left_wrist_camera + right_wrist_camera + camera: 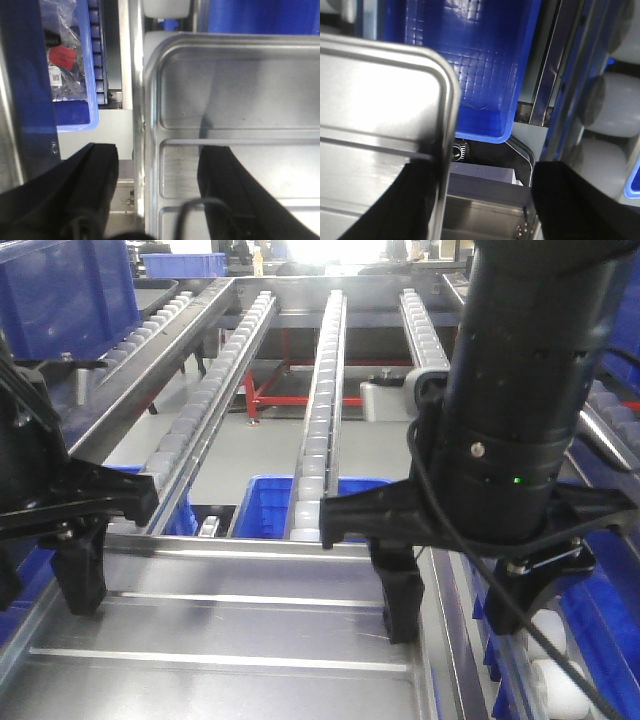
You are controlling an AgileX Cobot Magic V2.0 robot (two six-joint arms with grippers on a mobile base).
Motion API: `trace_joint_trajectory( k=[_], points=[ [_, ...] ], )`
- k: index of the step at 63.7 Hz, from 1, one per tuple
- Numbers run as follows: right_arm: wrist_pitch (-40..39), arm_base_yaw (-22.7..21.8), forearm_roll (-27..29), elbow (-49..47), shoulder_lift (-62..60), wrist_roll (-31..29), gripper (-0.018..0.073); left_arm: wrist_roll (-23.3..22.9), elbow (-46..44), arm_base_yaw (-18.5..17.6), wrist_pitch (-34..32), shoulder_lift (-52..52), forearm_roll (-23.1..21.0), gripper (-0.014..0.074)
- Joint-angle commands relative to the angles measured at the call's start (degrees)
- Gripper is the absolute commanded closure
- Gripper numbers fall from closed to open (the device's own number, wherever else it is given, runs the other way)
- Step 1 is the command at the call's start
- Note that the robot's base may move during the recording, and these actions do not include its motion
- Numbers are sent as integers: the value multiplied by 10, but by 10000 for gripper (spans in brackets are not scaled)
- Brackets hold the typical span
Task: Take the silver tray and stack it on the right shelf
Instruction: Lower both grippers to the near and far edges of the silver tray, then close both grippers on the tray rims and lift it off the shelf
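The silver tray [220,640] lies across the bottom of the front view, with two long ribs on its floor. Its far rim sits by the near end of the middle shelf [318,410], a steel roller rack running away from me. My left gripper [40,580] is open and straddles the tray's left rim [150,125], with one finger [225,190] over the tray floor [240,100] and one outside. My right gripper [460,605] is open and straddles the tray's right rim [445,125], with one finger [415,200] over the tray and one outside.
A blue bin [265,505] sits under the rack, also seen in the right wrist view [470,60]. Another blue bin [75,75] holding a bagged part lies left of the tray. Red braces [290,395] lie below the rollers. Pale rollers [550,680] run along the right.
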Motion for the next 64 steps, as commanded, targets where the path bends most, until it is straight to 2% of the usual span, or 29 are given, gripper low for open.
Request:
trace_joint_trajectory(
  k=[1,45,53,60,64],
  points=[
    [-19,3,-4,-18,-17,-1,41,-6,-16,0,-16,-13,8,324],
    [-35,6,1,-18,-17,-1,54,-6,-16,0,-25,27,13,325],
    [-33,6,2,-18,-17,-1,198,-6,-16,0,-23,27,13,377],
    [-24,12,4,-17,-17,-1,368,-6,-16,0,-18,27,13,491],
    [-29,17,4,-12,-16,-1,484,-6,-16,0,-19,27,13,604]
  ],
)
